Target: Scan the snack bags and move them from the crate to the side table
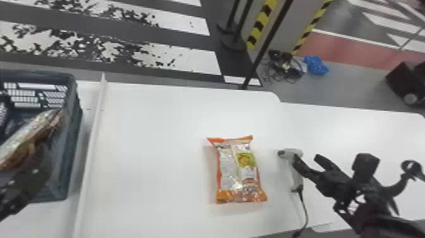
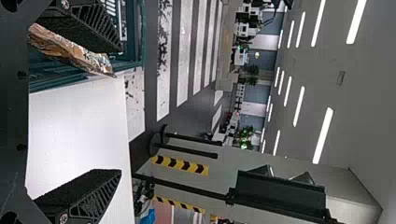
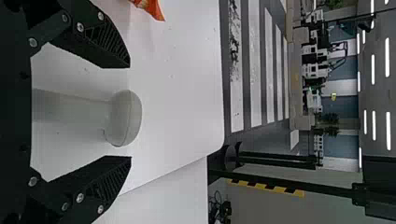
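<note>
An orange-ended snack bag [image 1: 238, 172] lies flat on the bench [image 1: 151, 152], right of the crate [image 1: 74, 126], its glossy white-and-silver panels creased around a green patch. A crinkled silver-and-brown bag [image 1: 28, 133] slants inside the crate, by the left gripper [image 1: 27, 186], fingers wide apart. Farther right of the crate, the right gripper's [image 1: 306, 157] parted fingers point toward the handheld scanner [image 1: 296, 174].

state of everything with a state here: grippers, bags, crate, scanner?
Left gripper: open.
Right gripper: open, fingers near the scanner but not clamped.
Scanner: ungripped, cord attached.
Orange snack bag: lying flat on the white table.
Crate: open-topped, occupied.
Crated snack bag: tilted, not clamped.
</note>
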Motion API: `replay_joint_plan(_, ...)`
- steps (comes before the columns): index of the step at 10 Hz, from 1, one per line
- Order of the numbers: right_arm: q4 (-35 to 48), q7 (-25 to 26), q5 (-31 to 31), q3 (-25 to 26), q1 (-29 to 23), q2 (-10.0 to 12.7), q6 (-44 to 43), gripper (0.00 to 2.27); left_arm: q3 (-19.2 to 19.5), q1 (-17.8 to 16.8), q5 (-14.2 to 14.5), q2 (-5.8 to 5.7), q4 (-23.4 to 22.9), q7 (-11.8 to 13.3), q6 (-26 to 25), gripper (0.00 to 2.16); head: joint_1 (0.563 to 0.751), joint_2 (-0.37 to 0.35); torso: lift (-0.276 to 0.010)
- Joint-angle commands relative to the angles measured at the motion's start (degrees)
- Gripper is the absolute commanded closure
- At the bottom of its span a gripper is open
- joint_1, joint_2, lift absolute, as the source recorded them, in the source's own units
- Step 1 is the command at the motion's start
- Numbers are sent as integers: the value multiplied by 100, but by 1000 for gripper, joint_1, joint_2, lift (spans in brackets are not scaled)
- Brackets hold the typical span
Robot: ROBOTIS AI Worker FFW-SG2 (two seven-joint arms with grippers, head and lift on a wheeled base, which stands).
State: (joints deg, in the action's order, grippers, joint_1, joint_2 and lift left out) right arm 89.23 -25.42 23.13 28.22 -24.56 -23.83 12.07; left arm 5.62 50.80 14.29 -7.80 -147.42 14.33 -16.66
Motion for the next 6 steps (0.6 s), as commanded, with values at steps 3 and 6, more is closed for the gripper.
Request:
replay_joint_plan(3, 807, -1844, 526, 562, 109, -139, 2375, 63, 0, 0, -5, 7, 12, 9, 0, 73, 695, -350, -87)
replay_joint_plan(6, 780, -2380, 245, 140, 417, -315, 3043, 63, -44, 62, -67, -11, -14, 18, 0, 73, 695, -350, -87)
